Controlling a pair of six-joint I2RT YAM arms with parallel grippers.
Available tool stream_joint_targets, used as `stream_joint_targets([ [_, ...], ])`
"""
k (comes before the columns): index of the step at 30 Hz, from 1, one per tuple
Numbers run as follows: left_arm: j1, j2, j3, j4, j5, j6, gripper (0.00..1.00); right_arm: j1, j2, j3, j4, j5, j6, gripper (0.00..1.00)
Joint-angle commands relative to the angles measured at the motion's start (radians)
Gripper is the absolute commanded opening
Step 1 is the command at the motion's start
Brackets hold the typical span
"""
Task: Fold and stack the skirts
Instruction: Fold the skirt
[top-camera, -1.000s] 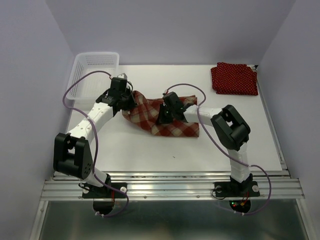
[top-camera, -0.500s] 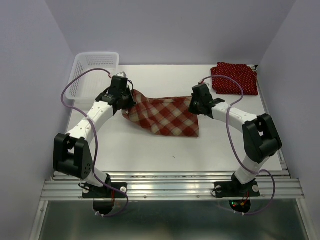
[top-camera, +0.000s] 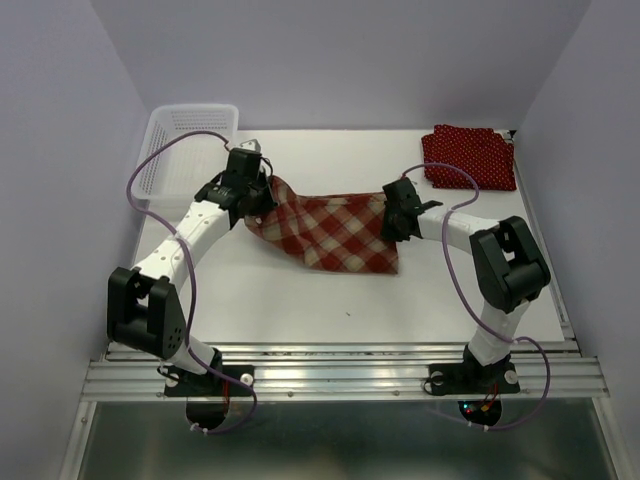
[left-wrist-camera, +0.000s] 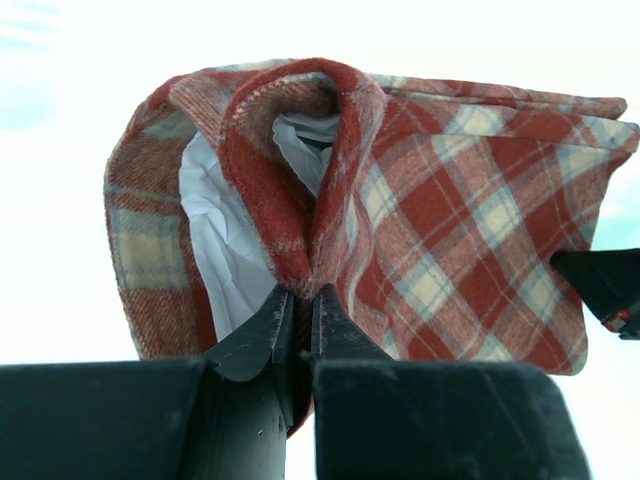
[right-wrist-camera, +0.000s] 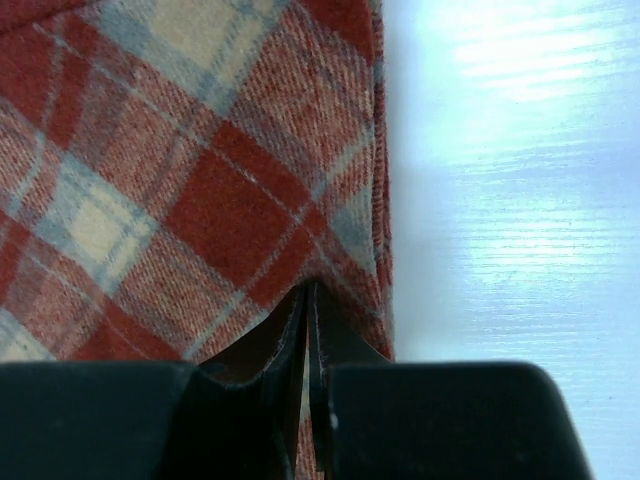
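Red-and-cream plaid check cloth skirt (top-camera: 335, 235) is stretched out between my two claws, mid-bench, most of it lying flat on the white bench (top-camera: 300, 300).

Left claw (top-camera: 264, 192): pinched down narrow on the plaid skirt's left end. In the left wrist view the fingers (left-wrist-camera: 255, 340) squeeze a thick rolled band of fabric right at the tips. Cloth bunches up and over ahead of the claw, with white lining (left-wrist-camera: 225, 235) showing left of the pinch. That end rides up off the bench to the claw.

Right claw (top-camera: 390, 222): also nearly closed, pressing on top of the plaid skirt near its right edge. In the right wrist view both fingers (right-wrist-camera: 345, 345) are clamped with no cloth caught in the slit between them. Plaid fills everything ahead and to the left of the claw, and there is bare bench to its right.

Folded dark red cloth pile with tiny white dots (top-camera: 468, 157) sits beyond and to the right of the right claw, in the far corner. It is near the claw and apart from the plaid skirt. I can't tell from above how many pieces are in it.

White slotted plastic basket (top-camera: 190, 130) sits beyond and to the left of the left claw, close by. It isn't touching the cloth.
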Motion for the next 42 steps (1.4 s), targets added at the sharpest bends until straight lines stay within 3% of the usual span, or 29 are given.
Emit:
stream_joint_targets([
  [1,-0.037,-0.026,0.084,0.027,-0.016,0.019,0.0,0.004,0.032,-0.018,-0.026,0.011,-0.014,0.09],
  [11,-0.233,0.132,0.274,0.067,0.076,-0.001,0.0,0.004,0.054,-0.072,0.043,-0.109,-0.001,0.08],
  [22,-0.36,0.338,0.481,0.056,0.112,-0.039,0.0,-0.027,0.037,-0.104,0.075,-0.156,0.019,0.09],
  [34,-0.43,0.51,0.696,0.037,0.195,-0.073,0.0,-0.056,0.011,-0.176,0.167,-0.278,0.017,0.09],
  [42,-0.434,0.569,0.721,-0.004,0.162,-0.087,0.0,-0.093,-0.078,-0.196,0.187,-0.331,0.002,0.09],
])
